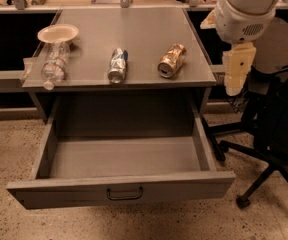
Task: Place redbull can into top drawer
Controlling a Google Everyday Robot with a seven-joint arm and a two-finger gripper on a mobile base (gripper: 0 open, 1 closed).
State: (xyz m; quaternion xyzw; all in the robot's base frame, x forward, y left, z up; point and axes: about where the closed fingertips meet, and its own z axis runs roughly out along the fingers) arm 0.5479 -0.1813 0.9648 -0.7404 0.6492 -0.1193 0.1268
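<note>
The redbull can (117, 65) lies on its side on the grey table top (134, 29), near the front edge, with its silver top facing the camera. The top drawer (119, 191) is pulled wide open below the table, and nothing shows inside it. Its dark wire handle (125, 194) sits at the centre of the front panel. My gripper (232, 89) hangs down from the white arm (244, 11) just off the table's right edge. It is to the right of both cans and holds nothing.
A dented gold can (172, 60) lies to the right of the redbull can. A clear plastic bottle (54, 64) lies at the left, with a white plate (57, 33) behind it. A black office chair (279, 129) stands to the right of the drawer. Shelves with clutter run along the back.
</note>
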